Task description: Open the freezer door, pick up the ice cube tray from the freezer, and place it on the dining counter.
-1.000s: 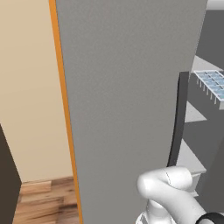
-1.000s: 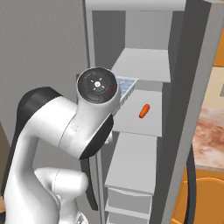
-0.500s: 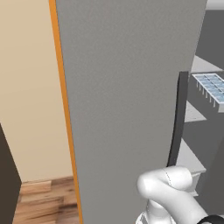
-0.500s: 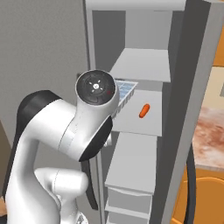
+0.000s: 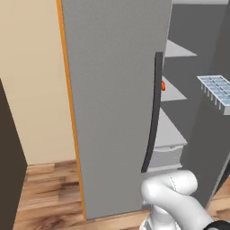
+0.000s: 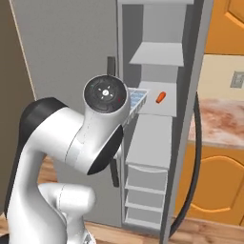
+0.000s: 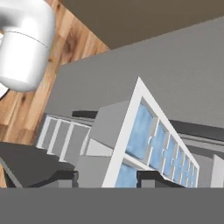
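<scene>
The tray (image 7: 148, 144) sits centre-right in the hand view, apparently clamped between the gripper (image 7: 109, 177) tips, outside the open freezer (image 6: 157, 124). The edge grip looks thin; a swing could slip it or knock the door (image 5: 117, 103)

Open freezer (image 6: 157, 157) — ice cube tray (image 6: 137, 100) peeks past the arm, beside an orange item (image 6: 161, 97).
</scene>
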